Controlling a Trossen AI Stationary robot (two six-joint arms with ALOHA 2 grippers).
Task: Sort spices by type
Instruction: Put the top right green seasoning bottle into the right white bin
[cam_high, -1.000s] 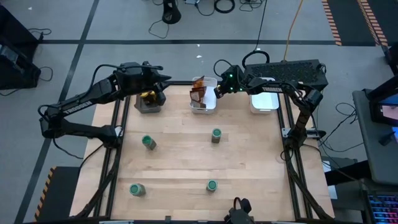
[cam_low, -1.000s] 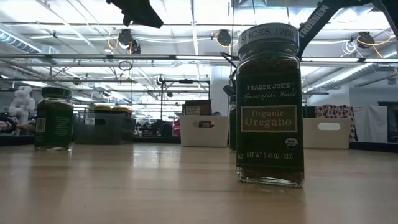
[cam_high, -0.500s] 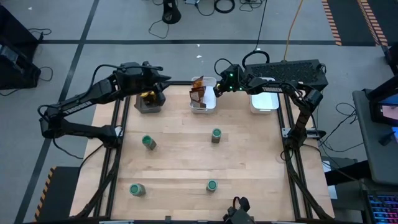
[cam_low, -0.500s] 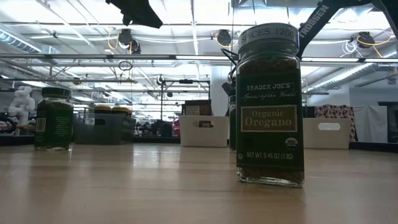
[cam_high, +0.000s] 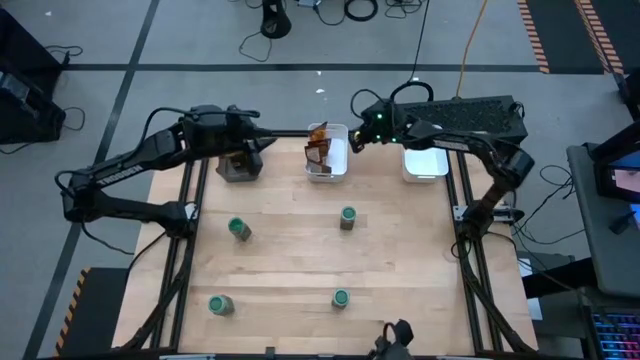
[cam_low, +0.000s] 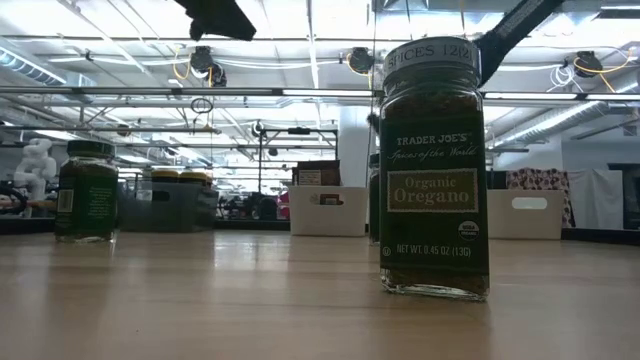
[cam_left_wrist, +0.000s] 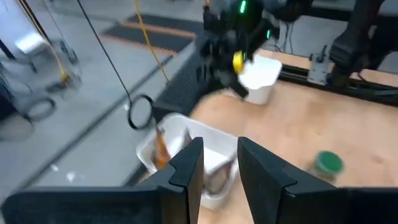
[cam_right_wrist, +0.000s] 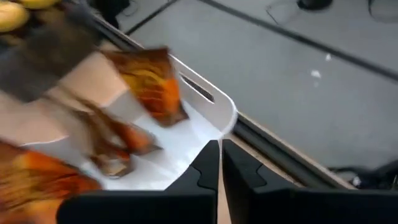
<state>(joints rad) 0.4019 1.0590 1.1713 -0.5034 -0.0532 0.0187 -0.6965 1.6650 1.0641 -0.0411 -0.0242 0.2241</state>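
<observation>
With four green-lidded glass spice jars (cam_high: 347, 217) unsorted mid-table, the left gripper (cam_high: 262, 144), fingers slightly parted and empty, and the right gripper (cam_high: 356, 140), fingers nearly closed, are well apart on either side of the white packet-filled middle tray (cam_high: 340, 170).

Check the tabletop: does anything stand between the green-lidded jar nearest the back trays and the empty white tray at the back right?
Nothing visible does. Only bare wood lies between that green-lidded jar and the empty white tray; the right gripper hangs off that line, beside the packet tray.

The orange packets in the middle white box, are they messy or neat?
Messy. The orange packets sit crooked in the middle white tray, some poking up over its rim instead of lying flat. The green-lidded jars on the table stand upright.
</observation>
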